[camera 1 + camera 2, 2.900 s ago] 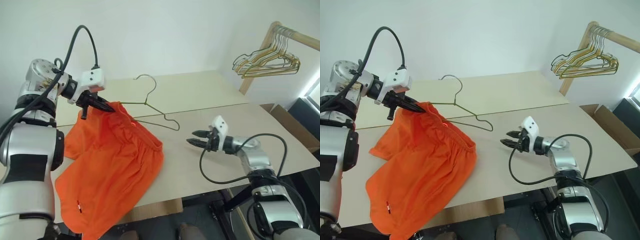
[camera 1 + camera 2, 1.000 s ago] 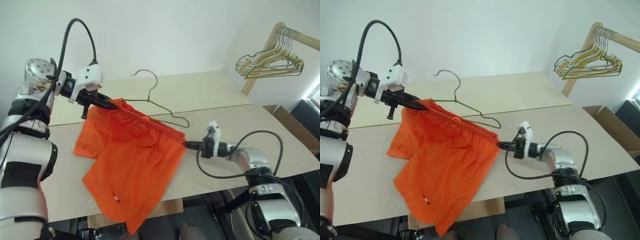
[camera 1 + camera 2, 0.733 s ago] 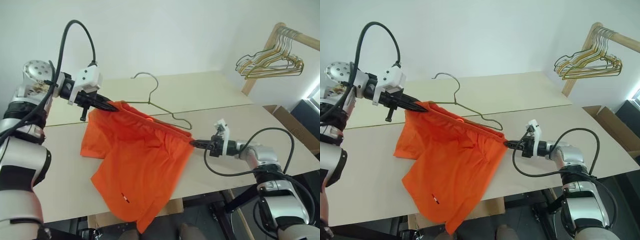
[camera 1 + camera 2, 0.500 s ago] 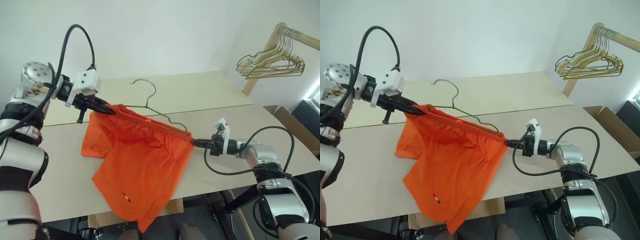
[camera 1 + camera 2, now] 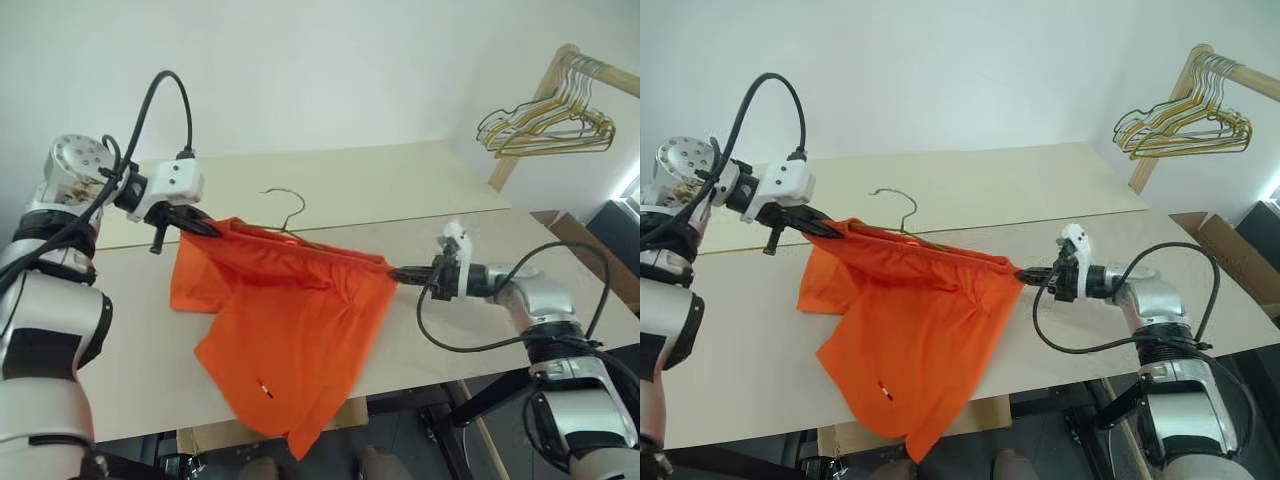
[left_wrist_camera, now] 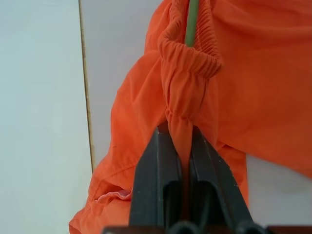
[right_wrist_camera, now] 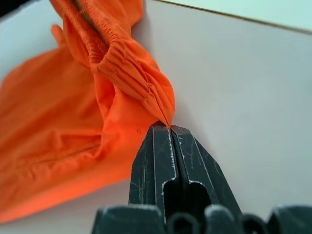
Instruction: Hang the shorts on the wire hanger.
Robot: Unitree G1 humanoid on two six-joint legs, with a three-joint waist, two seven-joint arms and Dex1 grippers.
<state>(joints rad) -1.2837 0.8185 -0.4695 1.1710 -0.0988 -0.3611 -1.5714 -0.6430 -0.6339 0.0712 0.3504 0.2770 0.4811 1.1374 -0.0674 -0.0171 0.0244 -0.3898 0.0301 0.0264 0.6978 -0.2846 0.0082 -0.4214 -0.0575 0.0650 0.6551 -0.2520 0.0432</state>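
The bright orange shorts (image 5: 300, 320) hang stretched by the waistband between my two grippers, above the table, one leg drooping past the front edge. My left gripper (image 5: 212, 228) is shut on the waistband's left end (image 6: 181, 131). On the opposite end (image 7: 146, 92), my right gripper (image 5: 392, 272) pinches the gathered elastic. The wire hanger (image 5: 285, 215) lies behind the waistband with its hook rising above the fabric; a green stretch of its wire (image 6: 191, 22) runs inside the waistband in the left wrist view. Its lower part is hidden by the shorts.
The beige table (image 5: 440, 190) has a seam across it and a front edge near the hanging leg. A wooden rack (image 5: 530, 110) at the back right carries a bunch of gold and grey hangers (image 5: 545, 120). A cardboard box (image 5: 1225, 250) stands right of the table.
The right gripper has lifted and drawn its end of the waistband to the right and rolled, pulling the waistband taut. The shorts hang straighter and more of the hanger is covered.
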